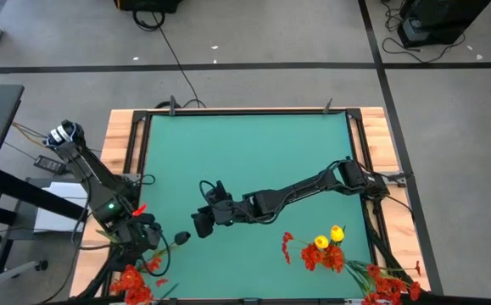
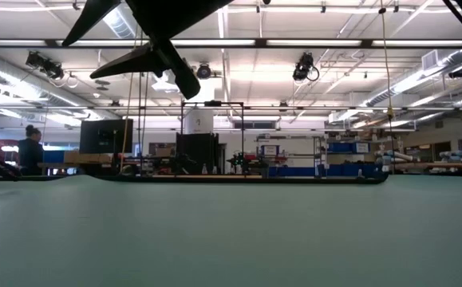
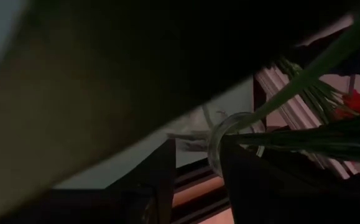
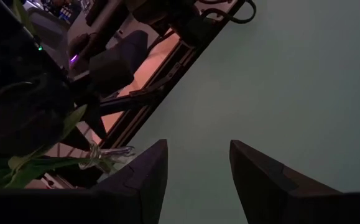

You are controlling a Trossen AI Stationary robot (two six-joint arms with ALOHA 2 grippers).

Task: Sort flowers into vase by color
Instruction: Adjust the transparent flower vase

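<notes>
A clear glass vase (image 3: 219, 140) stands at the table's near left corner and holds red flowers (image 1: 131, 284), whose green stalks (image 3: 304, 137) pass through its rim. My left gripper (image 1: 149, 240) hovers beside it, open, and its fingers (image 3: 254, 180) touch nothing that I can see. My right gripper (image 1: 201, 222) is open over the bare mat near the table's middle, pointing toward the vase (image 4: 102, 152). Red and yellow flowers (image 1: 323, 252) lie on the mat near the right. More red flowers (image 1: 389, 286) sit at the near right corner.
A green mat (image 1: 245, 161) covers the table inside a wooden frame (image 1: 122, 144). Its far half and middle are bare. A large dark blurred shape (image 3: 136, 68) fills most of the left wrist view. A person (image 2: 29, 151) stands far off in the room.
</notes>
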